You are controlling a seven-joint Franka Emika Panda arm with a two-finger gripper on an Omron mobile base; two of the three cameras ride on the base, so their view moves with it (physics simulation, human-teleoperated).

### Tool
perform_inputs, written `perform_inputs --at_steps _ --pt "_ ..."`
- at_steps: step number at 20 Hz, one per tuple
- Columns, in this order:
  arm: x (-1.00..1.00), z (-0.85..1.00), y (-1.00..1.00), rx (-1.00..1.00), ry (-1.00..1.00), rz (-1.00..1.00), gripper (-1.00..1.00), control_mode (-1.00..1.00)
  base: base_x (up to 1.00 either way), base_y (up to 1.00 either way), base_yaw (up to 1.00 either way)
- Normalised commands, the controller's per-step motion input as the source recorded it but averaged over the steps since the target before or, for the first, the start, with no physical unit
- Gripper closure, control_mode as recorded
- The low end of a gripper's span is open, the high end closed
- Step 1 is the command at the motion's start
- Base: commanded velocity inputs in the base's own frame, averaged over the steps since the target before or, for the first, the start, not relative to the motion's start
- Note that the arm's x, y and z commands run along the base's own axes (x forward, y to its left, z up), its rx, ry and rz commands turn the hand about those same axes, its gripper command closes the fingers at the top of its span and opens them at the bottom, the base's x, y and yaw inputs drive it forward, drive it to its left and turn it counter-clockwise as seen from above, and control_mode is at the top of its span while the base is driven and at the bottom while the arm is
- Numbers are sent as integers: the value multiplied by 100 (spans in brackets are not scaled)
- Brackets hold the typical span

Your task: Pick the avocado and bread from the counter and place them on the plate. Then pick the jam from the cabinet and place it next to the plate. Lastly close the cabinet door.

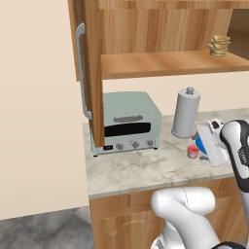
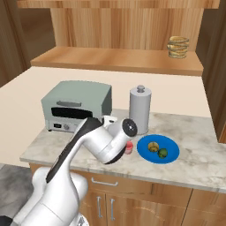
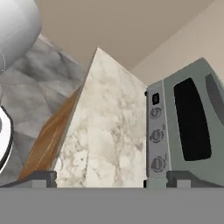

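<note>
The blue plate (image 2: pixel 170 145) lies on the counter (image 2: pixel 194 161) with the tan bread (image 2: pixel 153 146) and the dark green avocado (image 2: pixel 163 152) on it. The small red jam (image 1: pixel 193 151) stands on the counter just left of the plate (image 1: pixel 200 145); in the right base view the jam (image 2: pixel 129 148) is half hidden behind my arm. My gripper (image 3: pixel 113 179) is open and holds nothing. It hovers low above the counter beside the jam and faces the toaster oven. The cabinet (image 1: pixel 165 63) door (image 1: pixel 92 73) stands open.
A grey-green toaster oven (image 1: pixel 129 124) sits at the counter's left end under the open door. A steel canister (image 1: pixel 186 113) stands behind the jam. A stack of tan discs (image 1: pixel 220 45) rests on the cabinet shelf. The counter's front edge (image 3: pixel 65 131) is close.
</note>
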Motion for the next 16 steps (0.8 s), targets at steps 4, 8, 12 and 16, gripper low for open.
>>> perform_inputs --at_steps 4,8,12,16 --pt "-22 24 33 -10 -10 24 -100 -100 0 0 0" --pt "-22 22 36 -11 -11 16 -100 -100 0 0 0" --pt "-24 21 34 -5 -8 5 -100 -100 0 0 0" --pt "-25 22 35 0 -2 1 -100 -100 0 0 0"
